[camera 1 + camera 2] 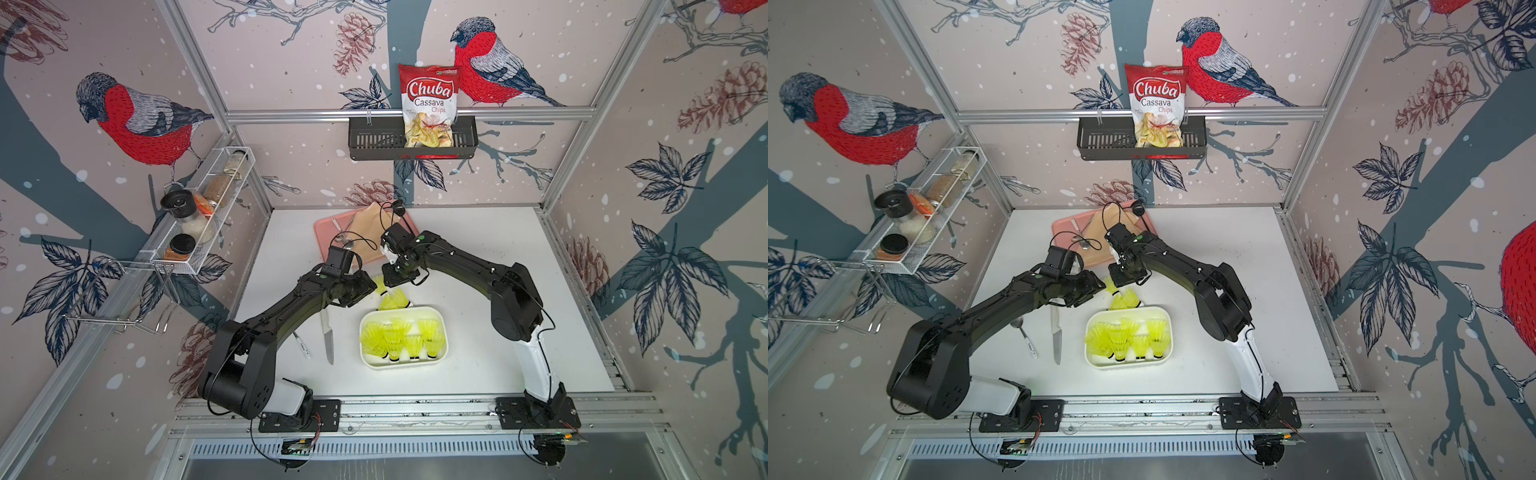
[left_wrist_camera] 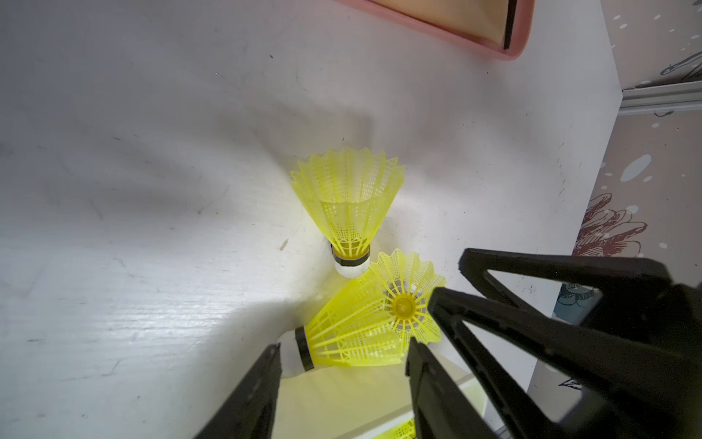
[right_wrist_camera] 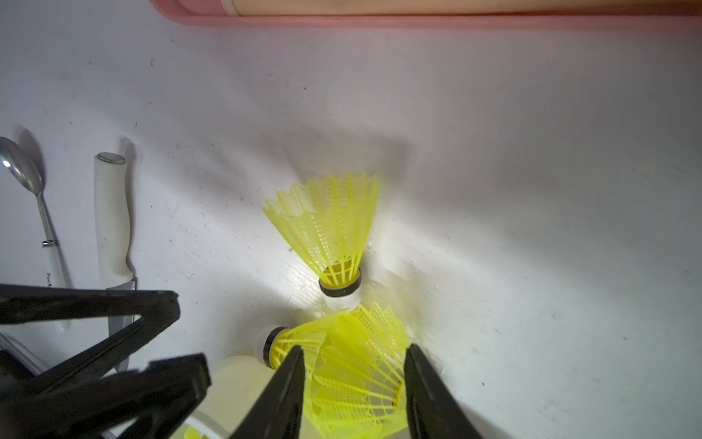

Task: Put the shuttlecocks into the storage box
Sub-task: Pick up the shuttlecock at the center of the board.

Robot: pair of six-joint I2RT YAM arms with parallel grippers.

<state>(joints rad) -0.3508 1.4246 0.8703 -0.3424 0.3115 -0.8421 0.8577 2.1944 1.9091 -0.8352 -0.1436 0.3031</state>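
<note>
The left gripper [image 2: 343,346] fills the foreground of its wrist view. Its two black fingers stand apart and hold nothing, just short of a shuttlecock [image 2: 353,338] that lies on its side on the white table [image 2: 152,228]. To its right, the right gripper [image 3: 356,347] hovers above the shuttlecocks. The fingers are apart and pinch nothing. A second shuttlecock [image 3: 326,228] sits just beyond, its white tip against the first one's skirt. In both top views this pair lies just beside the far rim of the box [image 1: 444,332], which stands between the two arms with a knife [image 1: 328,340] to its left. The job looks mostly done: several shuttlecocks [image 1: 395,336] are already packed in the box, tips toward its near wall. Only these two and a third lie outside it, and no others show on the table. Each is a neon yellow cone of ribbed mesh, flaring from a black band and a rounded white tip, and it looks light and easily squashed.
</note>
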